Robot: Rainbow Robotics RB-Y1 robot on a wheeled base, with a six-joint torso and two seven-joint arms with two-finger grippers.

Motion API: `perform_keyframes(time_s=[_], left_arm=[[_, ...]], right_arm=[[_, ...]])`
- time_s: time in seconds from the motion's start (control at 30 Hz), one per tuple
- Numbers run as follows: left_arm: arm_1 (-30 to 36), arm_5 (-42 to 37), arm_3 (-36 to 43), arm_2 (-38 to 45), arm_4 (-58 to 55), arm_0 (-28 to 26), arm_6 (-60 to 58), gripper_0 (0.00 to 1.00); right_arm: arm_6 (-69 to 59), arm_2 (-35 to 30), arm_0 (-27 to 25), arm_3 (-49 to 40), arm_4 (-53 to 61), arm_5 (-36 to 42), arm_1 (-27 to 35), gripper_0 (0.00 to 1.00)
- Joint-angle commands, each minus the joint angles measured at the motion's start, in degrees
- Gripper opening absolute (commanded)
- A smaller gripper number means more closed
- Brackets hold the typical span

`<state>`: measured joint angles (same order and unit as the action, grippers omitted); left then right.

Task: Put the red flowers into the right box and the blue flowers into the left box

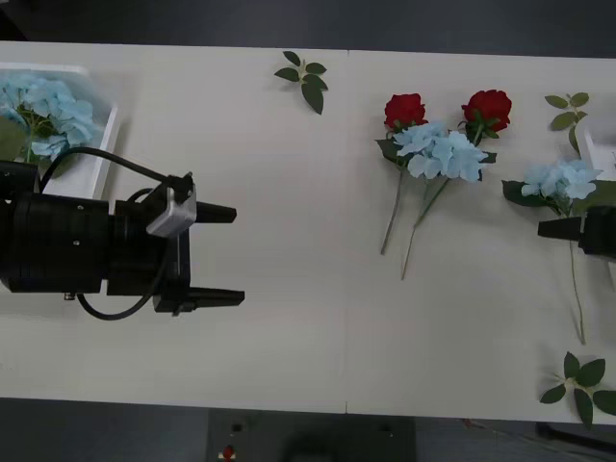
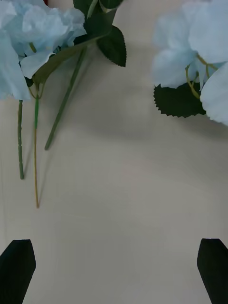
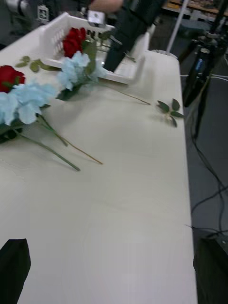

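Observation:
Two red flowers [image 1: 404, 108] [image 1: 489, 106] lie at the table's far side, right of centre, with a blue flower [image 1: 445, 152] across their stems. Another blue flower [image 1: 561, 178] lies near the right edge, beside the right box [image 1: 606, 144]. In the left wrist view the right box [image 3: 57, 35] holds red flowers [image 3: 73, 40]. The left box [image 1: 101, 144] at the far left holds blue flowers [image 1: 48, 106]. My left gripper [image 1: 231, 255] hovers open over bare table, left of centre. My right gripper [image 2: 114, 270] is open just short of the right blue flower [image 2: 199, 47].
Loose green leaf sprigs lie at the far middle [image 1: 303, 77], far right [image 1: 568, 111] and near right corner [image 1: 580, 380]. A wide stretch of bare table [image 1: 318, 318] runs between the two grippers. Cables and a tripod [image 3: 204, 57] stand beyond the table's right end.

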<state>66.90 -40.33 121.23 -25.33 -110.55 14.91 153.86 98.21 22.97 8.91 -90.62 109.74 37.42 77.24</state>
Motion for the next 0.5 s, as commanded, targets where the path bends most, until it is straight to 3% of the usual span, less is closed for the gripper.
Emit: perform_keyframes(time_s=[0.03, 0.2, 0.5], left_arm=[[-0.8, 3.5, -0.4, 1.3, 1.0, 0.2, 1.1, 1.0], [-2.4, 5.5, -1.3, 1.3, 7.3, 2.0, 1.1, 1.0], [-10.6, -0.7, -13.7, -0.9, 15.3, 13.1, -5.9, 1.0]], right_arm=[[-6.3, -0.9, -1.1, -0.7, -4.3, -2.1, -1.6, 1.0], [-7.9, -0.9, -1.5, 1.3, -11.5, -3.4, -3.0, 1.0], [-9.3, -0.9, -0.5, 6.0, -14.6, -4.1, -3.7, 1.0]])
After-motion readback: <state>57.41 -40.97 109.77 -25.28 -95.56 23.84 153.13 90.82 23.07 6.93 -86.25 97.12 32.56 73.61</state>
